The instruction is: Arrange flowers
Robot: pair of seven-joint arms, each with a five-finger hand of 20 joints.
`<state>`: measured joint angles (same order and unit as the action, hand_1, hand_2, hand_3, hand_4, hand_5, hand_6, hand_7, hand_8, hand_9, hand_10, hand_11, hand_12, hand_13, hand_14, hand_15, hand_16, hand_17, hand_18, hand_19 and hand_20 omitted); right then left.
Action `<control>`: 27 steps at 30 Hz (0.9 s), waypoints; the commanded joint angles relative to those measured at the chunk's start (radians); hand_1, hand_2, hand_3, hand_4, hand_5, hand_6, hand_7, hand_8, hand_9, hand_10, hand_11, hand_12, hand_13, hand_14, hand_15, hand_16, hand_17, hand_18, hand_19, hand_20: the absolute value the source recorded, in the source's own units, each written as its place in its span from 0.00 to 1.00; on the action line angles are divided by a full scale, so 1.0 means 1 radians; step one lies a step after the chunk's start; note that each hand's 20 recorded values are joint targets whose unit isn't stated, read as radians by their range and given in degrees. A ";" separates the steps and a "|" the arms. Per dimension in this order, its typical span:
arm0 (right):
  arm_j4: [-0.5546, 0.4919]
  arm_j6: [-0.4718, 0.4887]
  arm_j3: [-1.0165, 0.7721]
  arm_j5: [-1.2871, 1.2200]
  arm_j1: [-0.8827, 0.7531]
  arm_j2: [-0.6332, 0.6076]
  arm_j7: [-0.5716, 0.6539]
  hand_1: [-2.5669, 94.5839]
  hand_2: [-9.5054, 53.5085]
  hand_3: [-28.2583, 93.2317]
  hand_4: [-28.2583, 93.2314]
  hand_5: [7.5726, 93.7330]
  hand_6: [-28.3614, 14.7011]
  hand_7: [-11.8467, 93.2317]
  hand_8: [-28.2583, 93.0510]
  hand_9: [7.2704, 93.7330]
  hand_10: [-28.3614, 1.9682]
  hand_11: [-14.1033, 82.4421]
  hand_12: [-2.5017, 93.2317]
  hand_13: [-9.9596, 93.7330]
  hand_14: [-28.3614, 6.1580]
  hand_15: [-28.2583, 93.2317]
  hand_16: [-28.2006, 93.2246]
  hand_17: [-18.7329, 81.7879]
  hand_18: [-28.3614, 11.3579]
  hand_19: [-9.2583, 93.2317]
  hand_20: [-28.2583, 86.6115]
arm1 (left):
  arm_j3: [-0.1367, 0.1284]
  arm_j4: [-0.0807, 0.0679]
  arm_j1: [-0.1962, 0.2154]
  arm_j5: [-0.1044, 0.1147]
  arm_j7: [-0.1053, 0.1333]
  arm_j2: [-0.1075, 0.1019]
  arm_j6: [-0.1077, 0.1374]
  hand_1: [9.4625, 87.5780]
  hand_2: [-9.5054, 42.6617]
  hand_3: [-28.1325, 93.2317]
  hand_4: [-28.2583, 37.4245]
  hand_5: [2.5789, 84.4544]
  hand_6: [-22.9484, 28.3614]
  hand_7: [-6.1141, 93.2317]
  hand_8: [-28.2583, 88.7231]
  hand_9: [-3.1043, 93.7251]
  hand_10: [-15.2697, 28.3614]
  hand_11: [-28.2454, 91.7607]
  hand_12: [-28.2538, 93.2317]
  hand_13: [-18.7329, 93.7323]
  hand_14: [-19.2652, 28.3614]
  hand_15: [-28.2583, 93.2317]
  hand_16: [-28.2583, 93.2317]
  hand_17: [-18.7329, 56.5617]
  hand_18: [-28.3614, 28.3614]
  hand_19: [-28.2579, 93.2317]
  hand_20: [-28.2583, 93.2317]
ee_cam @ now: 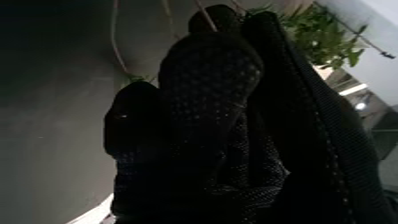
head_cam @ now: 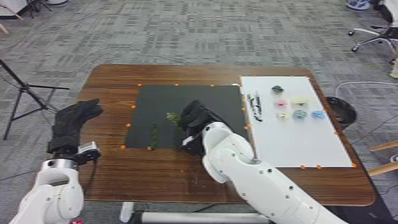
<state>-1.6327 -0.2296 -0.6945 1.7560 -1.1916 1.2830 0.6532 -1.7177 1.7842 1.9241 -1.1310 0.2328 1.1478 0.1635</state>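
In the head view the right hand [head_cam: 197,116] is over the black mat [head_cam: 200,94], beside a leafy green sprig [head_cam: 173,117]. The right wrist view shows this hand [ee_cam: 213,75] with its thumb against its fingers, pinching thin stems; green leaves [ee_cam: 320,37] spread behind the fingertips. A long narrow green stem [head_cam: 154,135] lies on the mat's left part. Small pink [head_cam: 282,103], cream [head_cam: 299,100], teal [head_cam: 299,114] and blue [head_cam: 317,114] flowers rest on the white sheet [head_cam: 306,145]. The left hand [head_cam: 75,117], fingers relaxed, is above the table's left edge.
Slim dark-and-white tools [head_cam: 256,107] lie along the white sheet's left side. A dark flower [head_cam: 277,89] is near its upper part. A black bin [head_cam: 341,111] stands off the table's right edge, and a tripod [head_cam: 27,87] stands left of the table.
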 commanded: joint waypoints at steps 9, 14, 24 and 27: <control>-0.013 -0.039 0.015 -0.059 0.025 0.019 0.012 0.66 0.00 0.61 0.20 0.81 0.57 0.34 0.40 0.98 0.57 0.26 0.35 1.00 0.72 0.58 0.47 0.88 0.53 0.86 0.60 | 0.010 -0.008 -0.016 -0.010 -0.016 0.002 -0.027 0.21 0.39 0.79 0.02 0.67 0.51 0.22 0.18 0.60 0.69 0.42 0.35 0.57 0.80 0.44 0.25 0.41 0.72 0.35 0.42; -0.019 -0.035 0.017 -0.059 0.024 0.017 0.015 0.65 0.00 0.61 0.21 0.80 0.56 0.32 0.40 0.98 0.58 0.25 0.34 1.00 0.72 0.58 0.47 0.88 0.53 0.86 0.60 | 0.010 -0.007 -0.012 -0.011 -0.016 0.003 -0.032 0.21 0.38 0.79 0.02 0.67 0.51 0.22 0.19 0.60 0.69 0.42 0.35 0.57 0.80 0.44 0.25 0.41 0.72 0.35 0.42; -0.019 -0.035 0.010 -0.072 0.022 0.019 0.014 0.64 0.00 0.57 0.23 0.79 0.54 0.30 0.41 0.94 0.55 0.28 0.32 1.00 0.72 0.56 0.48 0.87 0.54 0.86 0.60 | 0.006 -0.005 -0.009 -0.011 -0.018 0.003 -0.028 0.21 0.36 0.79 0.03 0.67 0.51 0.22 0.19 0.60 0.70 0.42 0.35 0.57 0.80 0.44 0.25 0.41 0.72 0.34 0.42; -0.022 -0.035 0.012 -0.081 0.023 0.018 0.009 0.64 0.00 0.53 0.26 0.78 0.53 0.29 0.41 0.93 0.52 0.30 0.29 1.00 0.72 0.56 0.48 0.87 0.55 0.86 0.60 | 0.006 -0.005 -0.009 -0.010 -0.018 0.004 -0.028 0.21 0.36 0.79 0.03 0.67 0.51 0.22 0.19 0.60 0.70 0.42 0.35 0.57 0.80 0.44 0.25 0.41 0.72 0.34 0.42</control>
<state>-1.6401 -0.2523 -0.6796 1.6889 -1.1770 1.2875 0.6662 -1.7102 1.7774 1.9115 -1.1381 0.2236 1.1483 0.1423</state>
